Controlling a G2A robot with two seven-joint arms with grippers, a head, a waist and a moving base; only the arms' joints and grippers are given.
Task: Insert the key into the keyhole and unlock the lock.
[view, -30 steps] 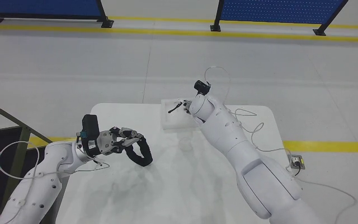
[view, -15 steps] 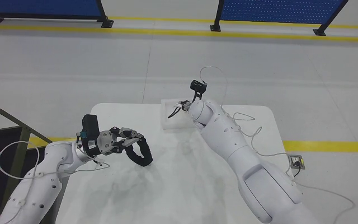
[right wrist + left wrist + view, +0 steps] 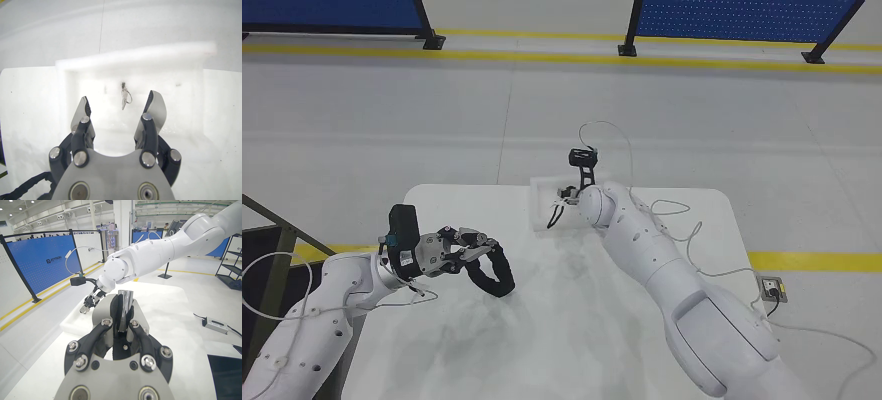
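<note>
A small silver key [image 3: 124,100] on a ring stands stuck in the floor of a white foam tray [image 3: 132,55]. My right gripper [image 3: 119,102] is open over it. The key shows between the fingers [image 3: 155,102] and touches neither. From above, the right gripper [image 3: 556,208] points down into the tray [image 3: 540,226] at the table's far edge. My left gripper [image 3: 123,313] is shut on the lock's shiny steel cylinder [image 3: 125,298]. The lock's black cable loop [image 3: 500,278] hangs from the left gripper [image 3: 482,252] at the table's left.
The white table [image 3: 572,320] is bare between the two arms. A dark frame [image 3: 262,250] stands just off its left edge. A grey power box [image 3: 215,323] and its cable lie on the floor beyond the right edge.
The right wrist has swung left and turned, so its gripper now points down into the tray instead of sideways. The left arm and the lock have stayed put.
</note>
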